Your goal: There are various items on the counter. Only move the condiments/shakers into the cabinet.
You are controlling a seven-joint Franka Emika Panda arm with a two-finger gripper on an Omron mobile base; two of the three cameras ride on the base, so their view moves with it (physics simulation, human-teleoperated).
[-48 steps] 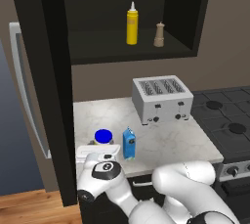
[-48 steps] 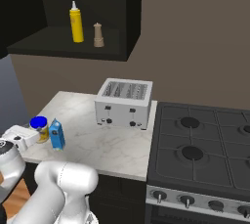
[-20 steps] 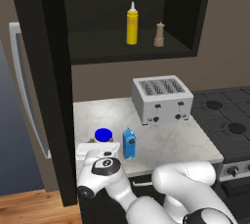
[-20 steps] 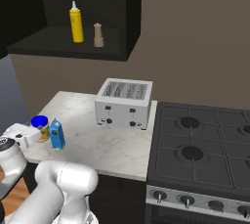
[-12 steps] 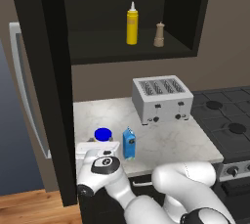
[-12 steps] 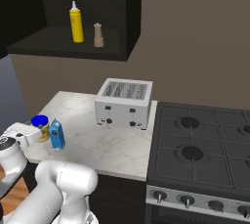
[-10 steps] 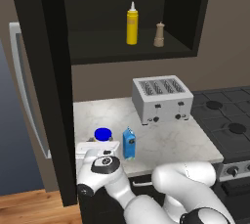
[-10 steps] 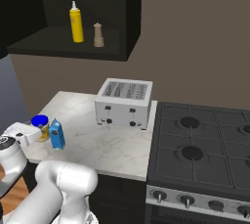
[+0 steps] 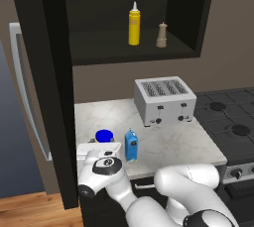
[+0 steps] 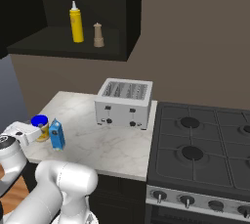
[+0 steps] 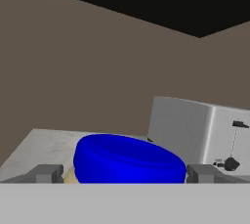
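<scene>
The blue-lidded jar (image 11: 128, 158) stands at the counter's (image 9: 168, 141) front left corner, and its lid sits between the two fingertips of my gripper (image 11: 124, 174). The jaws are open, one finger on each side of the lid. Whether they touch it I cannot tell. From the left base camera the gripper (image 9: 101, 144) sits just in front of the jar (image 9: 104, 136). The yellow squeeze bottle (image 9: 134, 24) and the tan shaker (image 9: 161, 35) stand upright side by side on the cabinet (image 9: 193, 18) shelf. From the right, bottle (image 10: 76, 22) and shaker (image 10: 98, 35) are on that same shelf.
A small blue carton (image 9: 131, 145) stands right beside the jar, close to my hand. The silver toaster (image 9: 163, 100) sits at the back of the counter. A black stove (image 10: 205, 154) adjoins the counter on the right. A tall dark panel (image 9: 49, 87) rises at the left.
Barely anything: the hand has crept a little at the jar, and the jaws have stayed wide. Bottle, shaker, carton and toaster stand as before.
</scene>
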